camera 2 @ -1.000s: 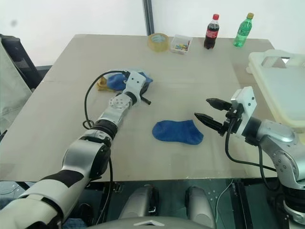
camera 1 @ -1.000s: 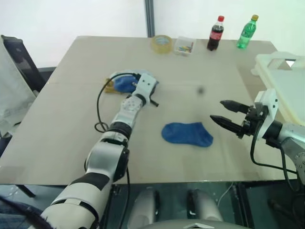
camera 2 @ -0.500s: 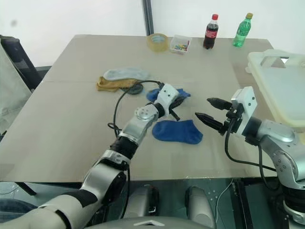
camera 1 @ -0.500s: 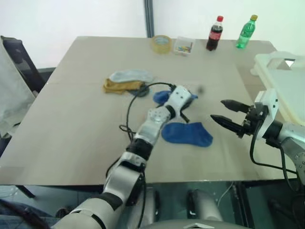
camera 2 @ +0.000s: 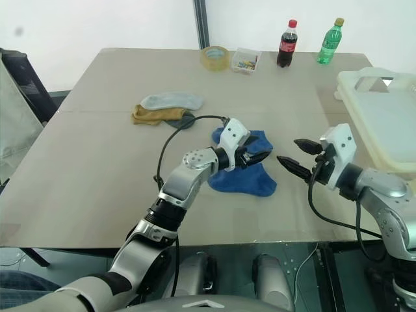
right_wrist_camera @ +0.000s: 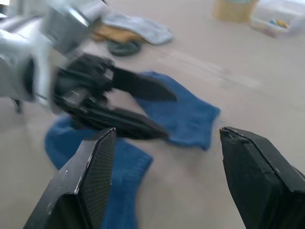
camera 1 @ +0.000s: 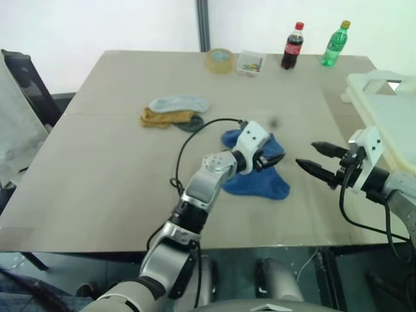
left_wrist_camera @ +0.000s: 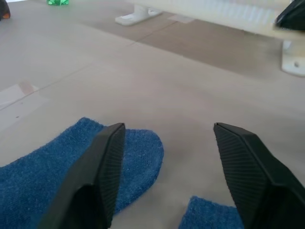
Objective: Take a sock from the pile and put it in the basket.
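left gripper (camera 2: 263,156): fingers apart, over two blue socks (camera 2: 244,179) — mid-table
right gripper (camera 2: 296,156): fingers spread, pointing at left gripper
pile (camera 2: 166,107): grey, mustard, dark socks
basket (camera 2: 380,120): table's right edge

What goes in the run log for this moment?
left gripper: open over blue socks | right gripper: open, empty | pile: on table | basket: right edge

Fuzzy knit blue socks (camera 2: 242,170), matt table (camera 2: 91,169)
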